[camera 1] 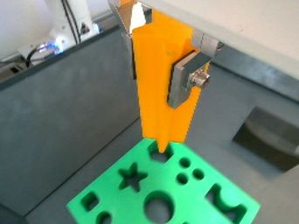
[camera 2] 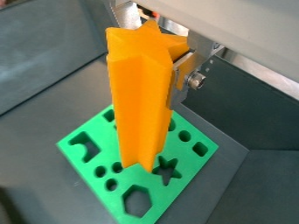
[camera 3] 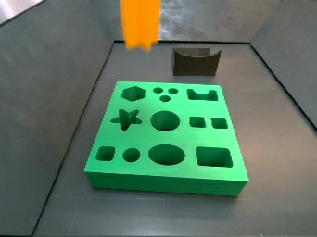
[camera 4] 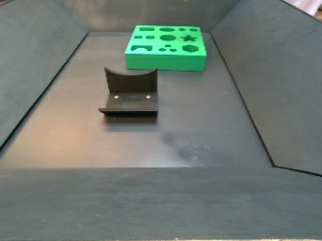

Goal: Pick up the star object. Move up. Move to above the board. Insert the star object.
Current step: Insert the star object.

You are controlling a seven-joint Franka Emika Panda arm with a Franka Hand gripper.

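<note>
The star object (camera 1: 162, 87) is a tall orange prism with a star-shaped end (camera 2: 140, 61), hanging upright in the air. My gripper (camera 1: 160, 74) is shut on its upper part, and one silver finger plate (camera 2: 184, 79) presses its side in both wrist views. The green board (camera 1: 163, 192) lies on the floor below, with its star-shaped hole (camera 2: 170, 168) open beside the prism's lower end. In a side view only the prism's lower part (camera 3: 140, 23) shows, high above the board's far edge (camera 3: 164, 125); the gripper itself is out of frame there. Another side view shows the board (camera 4: 167, 47) and the dark fixture.
The dark fixture (camera 3: 195, 61) stands on the floor beyond the board, and it sits mid-floor in a side view (camera 4: 130, 92). Dark sloping walls (camera 4: 44, 89) enclose the grey floor on all sides. The board also has hexagon, round and square holes.
</note>
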